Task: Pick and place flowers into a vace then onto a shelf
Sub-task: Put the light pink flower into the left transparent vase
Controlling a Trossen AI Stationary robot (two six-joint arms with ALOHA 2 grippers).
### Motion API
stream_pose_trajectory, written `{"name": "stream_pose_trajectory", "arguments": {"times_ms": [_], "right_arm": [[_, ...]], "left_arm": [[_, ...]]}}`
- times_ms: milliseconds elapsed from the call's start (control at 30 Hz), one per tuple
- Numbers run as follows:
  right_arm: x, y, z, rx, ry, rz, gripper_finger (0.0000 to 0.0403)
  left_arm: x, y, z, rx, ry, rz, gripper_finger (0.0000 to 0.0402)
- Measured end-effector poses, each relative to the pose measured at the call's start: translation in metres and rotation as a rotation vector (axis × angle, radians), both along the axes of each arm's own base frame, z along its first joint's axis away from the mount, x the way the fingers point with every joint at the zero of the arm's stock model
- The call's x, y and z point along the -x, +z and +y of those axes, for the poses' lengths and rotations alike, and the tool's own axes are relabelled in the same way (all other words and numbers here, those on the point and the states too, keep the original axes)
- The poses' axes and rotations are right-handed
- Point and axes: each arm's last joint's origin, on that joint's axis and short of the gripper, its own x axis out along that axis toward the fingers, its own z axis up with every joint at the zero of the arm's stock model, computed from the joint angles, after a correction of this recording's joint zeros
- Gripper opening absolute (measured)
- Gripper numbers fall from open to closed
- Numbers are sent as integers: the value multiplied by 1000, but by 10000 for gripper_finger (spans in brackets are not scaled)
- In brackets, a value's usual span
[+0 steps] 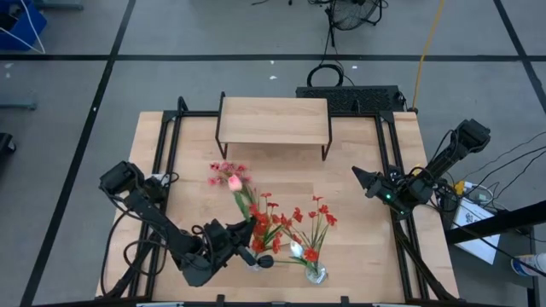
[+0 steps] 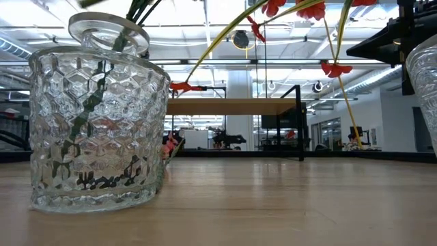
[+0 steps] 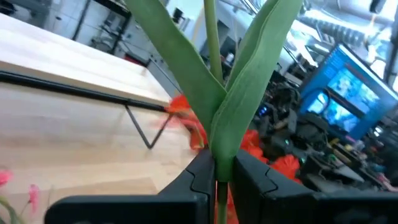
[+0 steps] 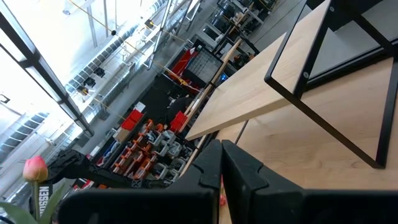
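Note:
A clear patterned glass vase [image 1: 315, 274] [image 2: 95, 130] stands near the table's front edge, with red flowers [image 1: 317, 217] in it. More red flowers [image 1: 271, 223] and pink ones [image 1: 225, 169] are spread left of it. My left gripper [image 1: 254, 242] [image 3: 222, 180], just left of the vase, is shut on a green leafy stalk that ends in a pink bud [image 1: 235, 182]. The shelf [image 1: 273, 119] [image 2: 232, 106] stands at the table's far side. My right gripper [image 1: 362, 179] [image 4: 221, 168] waits shut at the right, touching nothing. My left gripper pinches the green stalk [image 3: 222, 186] between its two fingers, just below where two long leaves fork off. The fingers [image 3: 200, 177] come level from the table's left and lie across the stalk. From the hold, the stalk runs toward the table's far side to the bud.
Black rails [image 1: 162, 170] run along the table's left and right sides. A second piece of clear glass [image 2: 425, 75] shows at the right edge of the low view. Bare wood [image 1: 341, 170] lies between the shelf and the flowers.

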Motion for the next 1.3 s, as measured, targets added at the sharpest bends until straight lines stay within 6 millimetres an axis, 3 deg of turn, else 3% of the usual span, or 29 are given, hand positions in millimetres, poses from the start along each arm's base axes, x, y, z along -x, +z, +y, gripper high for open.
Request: {"name": "stream_pose_trajectory", "arguments": {"times_ms": [633, 800, 1033, 1200, 1300], "right_arm": [[0, 0, 0, 0, 0, 0, 4], [0, 0, 0, 0, 0, 0, 4], [0, 0, 0, 0, 0, 0, 4], [0, 0, 0, 1, 0, 0, 4], [0, 0, 0, 0, 0, 0, 4]], "left_arm": [[1, -5, -1, 65, 1, -65, 29], [-2, -12, 4, 55, 12, -55, 9], [-4, -19, 2, 49, 11, -48, 27], [-5, -32, -4, 28, 4, -27, 15], [-2, -29, -6, 32, 0, -32, 13]]}}
